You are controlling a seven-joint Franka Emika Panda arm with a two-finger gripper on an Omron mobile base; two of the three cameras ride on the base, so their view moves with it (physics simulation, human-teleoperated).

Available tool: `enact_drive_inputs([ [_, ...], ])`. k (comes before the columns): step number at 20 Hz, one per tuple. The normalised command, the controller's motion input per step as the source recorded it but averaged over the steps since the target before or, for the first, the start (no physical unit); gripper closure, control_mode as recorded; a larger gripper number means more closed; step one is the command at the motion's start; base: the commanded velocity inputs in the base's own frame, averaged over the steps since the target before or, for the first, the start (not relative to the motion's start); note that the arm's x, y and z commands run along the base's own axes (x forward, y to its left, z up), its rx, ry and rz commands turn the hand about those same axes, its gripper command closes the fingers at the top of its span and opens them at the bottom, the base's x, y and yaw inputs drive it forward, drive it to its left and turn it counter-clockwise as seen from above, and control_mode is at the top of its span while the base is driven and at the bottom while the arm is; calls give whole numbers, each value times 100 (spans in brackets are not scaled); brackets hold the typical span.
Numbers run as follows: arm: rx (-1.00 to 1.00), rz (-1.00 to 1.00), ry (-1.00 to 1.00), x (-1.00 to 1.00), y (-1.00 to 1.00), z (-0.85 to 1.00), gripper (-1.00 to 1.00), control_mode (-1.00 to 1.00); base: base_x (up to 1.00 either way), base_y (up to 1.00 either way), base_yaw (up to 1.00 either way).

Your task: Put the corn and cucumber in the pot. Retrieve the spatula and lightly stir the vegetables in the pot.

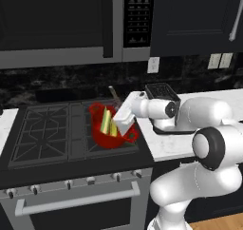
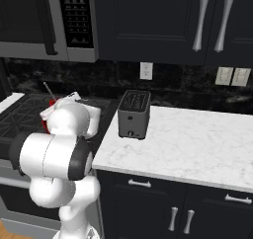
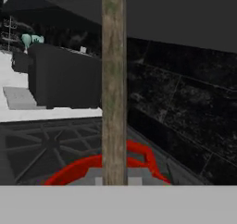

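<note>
Dark cabinets (image 2: pixel 148 20), black backsplash (image 1: pixel 71 79), white marble counter (image 2: pixel 197 144), microwave (image 1: pixel 57 24).

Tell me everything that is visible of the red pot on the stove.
The pot is round and bright red, with a small loop handle at its rim on the right side. It stands upright on the front right burner of the black stove. Inside it lean a pale-yellow corn and a light green cucumber. The robot's hand is directly above its right side. In the hand view its red rim curves behind the spatula handle.
</note>
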Motion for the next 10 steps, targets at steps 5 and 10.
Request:
enact_drive_inputs([
  [5,15,42,0,22,-88,-96,100,-100,0,0,0],
  [10,23,40,-3,42,-51,-36,100,-100,0,0,0],
])
